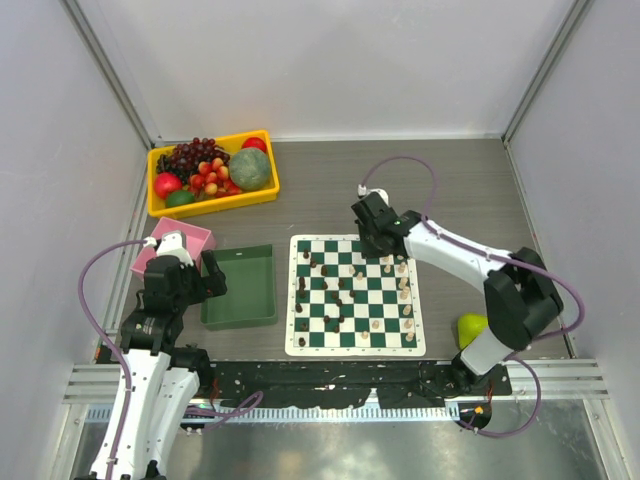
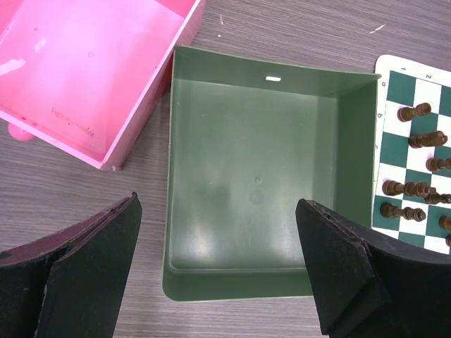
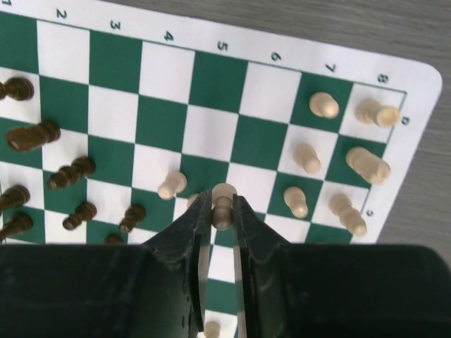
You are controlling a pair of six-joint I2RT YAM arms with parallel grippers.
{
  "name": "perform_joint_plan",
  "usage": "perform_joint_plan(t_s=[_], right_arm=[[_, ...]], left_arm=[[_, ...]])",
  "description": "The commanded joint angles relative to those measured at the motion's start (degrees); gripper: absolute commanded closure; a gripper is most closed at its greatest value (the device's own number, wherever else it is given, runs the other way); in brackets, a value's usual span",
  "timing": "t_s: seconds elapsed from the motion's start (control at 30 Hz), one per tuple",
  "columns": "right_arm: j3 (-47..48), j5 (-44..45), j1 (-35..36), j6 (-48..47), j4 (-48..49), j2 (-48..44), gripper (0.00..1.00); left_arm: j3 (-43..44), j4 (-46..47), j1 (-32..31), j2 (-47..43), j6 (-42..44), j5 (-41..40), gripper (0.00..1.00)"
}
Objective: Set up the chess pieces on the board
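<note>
Step in hand, as we read it: moving one cream pawn (image 3: pixel 223 194) to its home square on the board (image 1: pixel 356 349).

- Lift: we judge it should go straight up until the base clears the neighbours. A second cream pawn (image 3: pixel 171 185) stands just beside it, toward the board's middle. Dark pieces (image 3: pixel 70 172) crowd the board's left half.
- Grip: it sits high, near the head, so the pawn may tilt or swing. Slow travel looks wise.
- Set-down: centre it in one check, base flat on the board before the fingers let go.
- Home: it looks to lie among the cream pieces (image 3: pixel 366 163) ranked along the board's right edge. We cannot tell which square there is meant.

Right claw (image 3: pixel 223 205): fingers pressed nearly together, pinching the cream pawn at the neck, over the board just inward of those cream ranks. We cannot tell whether the base touches the board.

Left claw (image 2: pixel 218 205): spread wide, holding nothing. It hangs over the green tray (image 2: pixel 254 176), which lies just left of the board.
</note>
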Motion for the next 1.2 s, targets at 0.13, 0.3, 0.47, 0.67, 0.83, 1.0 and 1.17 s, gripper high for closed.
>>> perform_joint_plan(t_s=[0.13,0.3,0.47,0.67,0.83,1.0,1.17], right_arm=[[-9.63,1.09,-0.01,3.48,0.84,-11.68,0.78],[-13.41,1.18,-0.1,4.27,1.19,-12.74,0.78],[-15.96,2.14,-0.36,4.62,2.15,-12.39,0.78],[-17.64,2.06,-1.41,4.89,3.65,-11.95,0.78],[-18.17,1.53,-2.03,4.62,4.09,-11.6,0.78],[-18.61,1.0,-3.26,4.09,4.44,-11.25,0.78],[-18.87,0.74,-3.44,3.57,4.71,-10.64,0.78]], left_arm=[[1.84,1.68,0.06,-0.6,-0.07,0.89,0.01],[1.75,1.68,0.15,-0.6,-0.07,0.98,0.01],[1.75,1.6,0.15,-0.69,-0.07,0.98,0.01],[1.75,1.77,0.06,-0.52,-0.07,1.07,0.01],[1.75,1.68,0.06,-0.25,-0.07,1.07,0.01],[1.84,1.68,0.15,-0.25,-0.07,0.98,0.01],[1.84,1.68,0.14,-0.08,-0.07,0.9,0.01]])
